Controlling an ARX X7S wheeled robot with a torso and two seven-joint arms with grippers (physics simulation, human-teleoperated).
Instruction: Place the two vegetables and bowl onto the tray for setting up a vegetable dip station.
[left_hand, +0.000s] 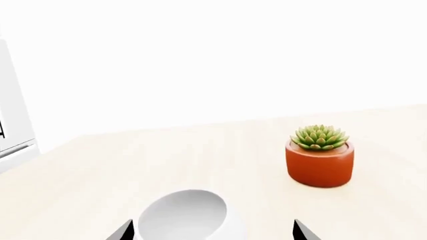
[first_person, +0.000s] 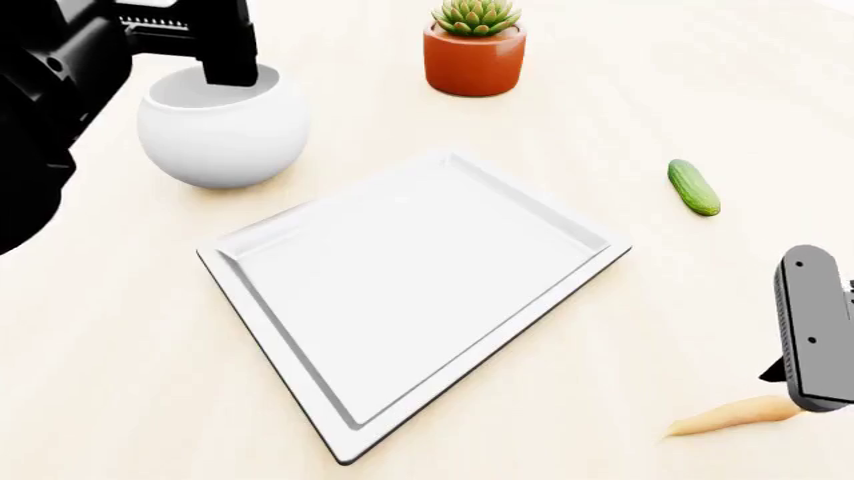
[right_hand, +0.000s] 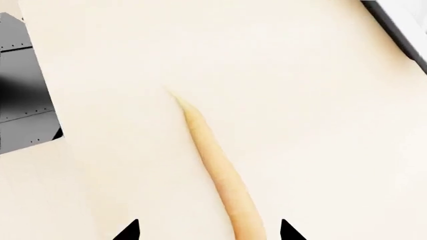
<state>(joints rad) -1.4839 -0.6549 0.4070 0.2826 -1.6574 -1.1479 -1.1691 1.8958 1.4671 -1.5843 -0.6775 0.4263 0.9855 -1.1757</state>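
– Carrot (right_hand: 217, 167) lies right under the right pincer (right_hand: 203, 231), between its two spread tips, not held yet. It sits on the tabletop (first_person: 120, 340) near the tray (first_person: 400, 290).

– What could go wrong?

– It is thin and round, so it could roll or slip out when pinched.

– And the left pincer (left_hand: 212, 231)?

– Spread wide over the bowl (first_person: 224, 125), holding nothing. A tip may bump the thick rim and push the bowl away.

– Anything in the way?

– The plant pot (first_person: 474, 55) stands near the bowl. The cucumber (first_person: 693, 187) lies apart, beside the tray.
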